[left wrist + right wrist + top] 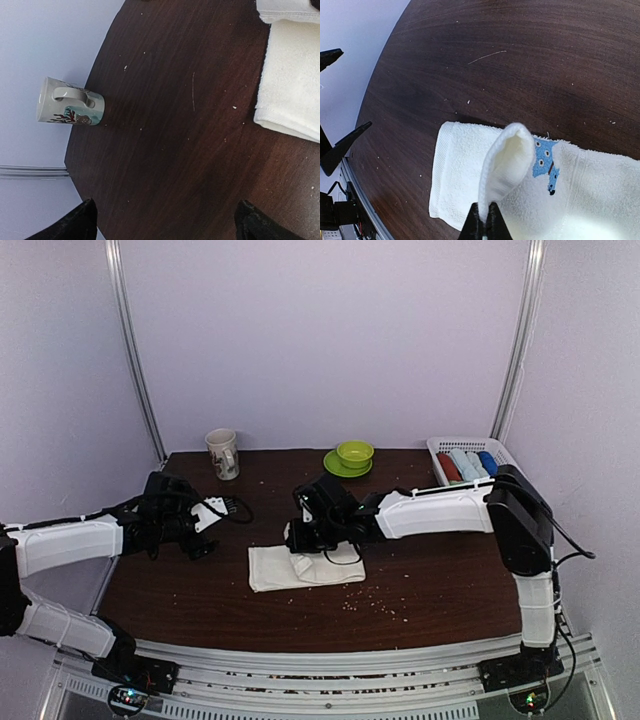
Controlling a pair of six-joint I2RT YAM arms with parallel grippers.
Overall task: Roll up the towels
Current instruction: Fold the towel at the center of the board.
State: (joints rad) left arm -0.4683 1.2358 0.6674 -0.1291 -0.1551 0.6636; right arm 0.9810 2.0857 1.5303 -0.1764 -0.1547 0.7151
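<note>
At mid-table, your cream towel lies flat and partly folded. Your right fingers are shut tight on a raised loop of the cloth. Your left fingers are spread wide, hold nothing, and hover over bare table just beside the towel's left edge. No green towel shows in any view. A mug stands well apart at the back left.

Risks: the pinch takes only a thin fold, so a quick turn may pull the cloth free. It may also drag the whole towel across the wood instead of rolling it. With the left side unpinned, the roll may skew or go loose. Crumbs on the table may get wrapped in.
</note>
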